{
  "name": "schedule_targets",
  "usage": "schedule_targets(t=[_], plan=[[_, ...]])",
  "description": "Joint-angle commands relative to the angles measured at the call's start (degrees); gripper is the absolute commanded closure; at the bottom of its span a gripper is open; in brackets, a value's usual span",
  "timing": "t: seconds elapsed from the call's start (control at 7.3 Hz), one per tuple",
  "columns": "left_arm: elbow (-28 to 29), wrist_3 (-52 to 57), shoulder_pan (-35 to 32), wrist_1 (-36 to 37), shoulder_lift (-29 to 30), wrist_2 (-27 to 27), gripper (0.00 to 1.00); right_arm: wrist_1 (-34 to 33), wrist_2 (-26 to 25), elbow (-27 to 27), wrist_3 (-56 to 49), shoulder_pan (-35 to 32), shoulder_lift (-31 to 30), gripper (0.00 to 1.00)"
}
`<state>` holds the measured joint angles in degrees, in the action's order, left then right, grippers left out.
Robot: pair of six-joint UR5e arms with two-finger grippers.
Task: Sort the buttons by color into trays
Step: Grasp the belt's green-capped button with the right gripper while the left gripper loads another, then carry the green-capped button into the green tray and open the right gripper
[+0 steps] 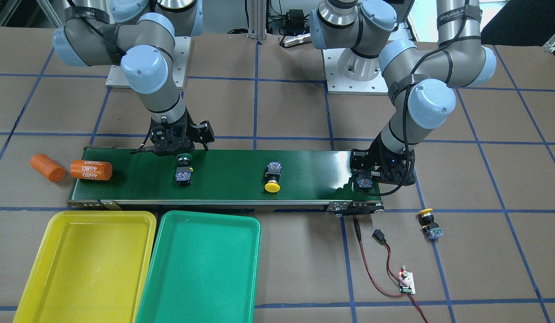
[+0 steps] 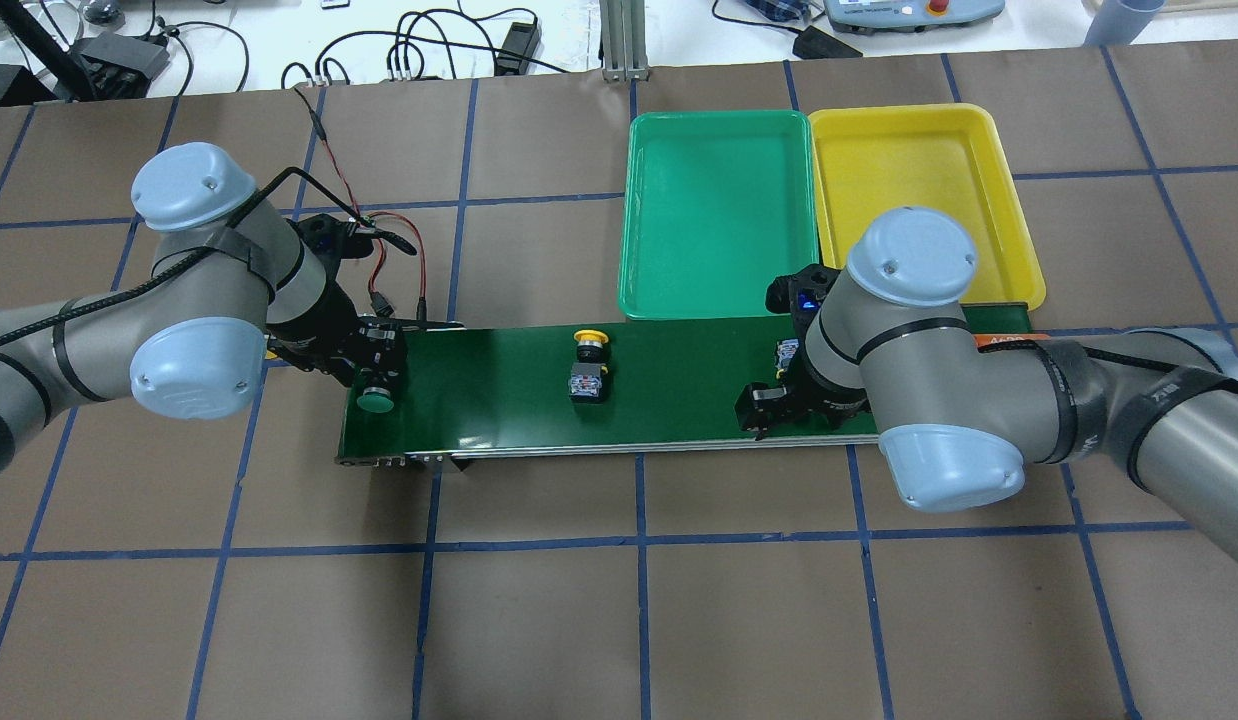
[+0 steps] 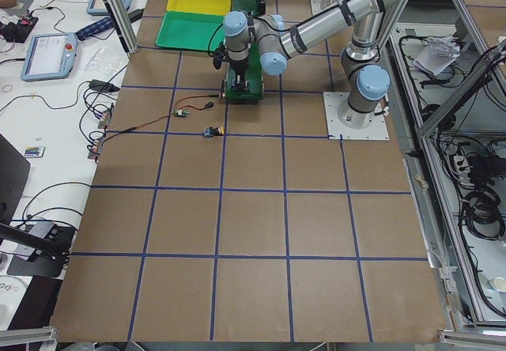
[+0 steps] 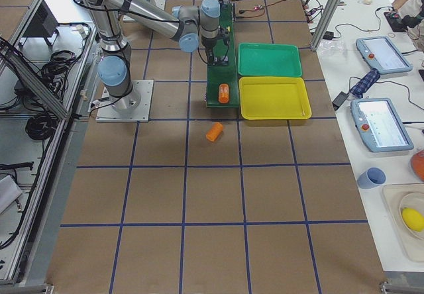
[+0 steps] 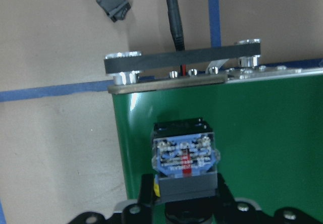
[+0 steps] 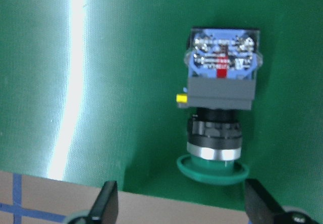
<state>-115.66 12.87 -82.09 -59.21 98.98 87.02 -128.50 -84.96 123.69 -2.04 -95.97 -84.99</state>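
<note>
Left jaws are opening around the first green button (image 1: 363,183) at the right end of the conveyor belt (image 1: 232,179) in the front-facing view, where only its contact block shows, toward the bottom of the frame. Right jaws hang spread, gripping nothing, just above the second green button (image 1: 184,168) left of centre on the belt. Its long axis runs across the belt, cap toward the top. The mid-belt yellow button (image 1: 273,177) also lies across the belt, cap toward the bottom. The off-belt yellow button (image 1: 429,223) lies on the brown surface (image 1: 304,269) at lower right, cap toward the upper left. The yellow tray (image 1: 84,264) and green tray (image 1: 201,269) sit side by side at lower left. Overhead, the first green button's cap points to the bottom of the frame at the belt's left end, and the right arm hides most of the second. In the left wrist view the first green button's long axis is vertical, block toward the top, fingers (image 5: 223,193) beside its grey base. In the right wrist view the second green button stands block up, cap down, with the fingertips (image 6: 108,204) in the lower corners, apart from it. Both side views show the buttons too small to read.
</note>
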Motion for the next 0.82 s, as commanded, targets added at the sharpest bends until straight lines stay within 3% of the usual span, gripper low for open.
schedule_targets(t=[0.0, 0.27, 0.41, 0.68], plan=[[0.9, -0.3, -0.1, 0.1, -1.6, -0.9, 0.00, -3.5, -4.1, 0.0, 0.0, 0.0, 1.6, 0.34], [9.9, 0.1, 2.5, -5.9, -1.5, -2.3, 0.00, -3.3, -4.2, -0.2, -0.3, 0.1, 1.6, 0.95], [13.3, 0.5, 6.4, -6.4, 0.7, -2.5, 0.00, -3.2, -4.2, -0.9, -0.8, 0.3, 1.6, 1.00], [14.1, 0.2, 11.9, -4.9, 4.0, -2.6, 0.00, 1.6, -4.1, -8.3, -0.9, 0.2, 1.6, 1.00]])
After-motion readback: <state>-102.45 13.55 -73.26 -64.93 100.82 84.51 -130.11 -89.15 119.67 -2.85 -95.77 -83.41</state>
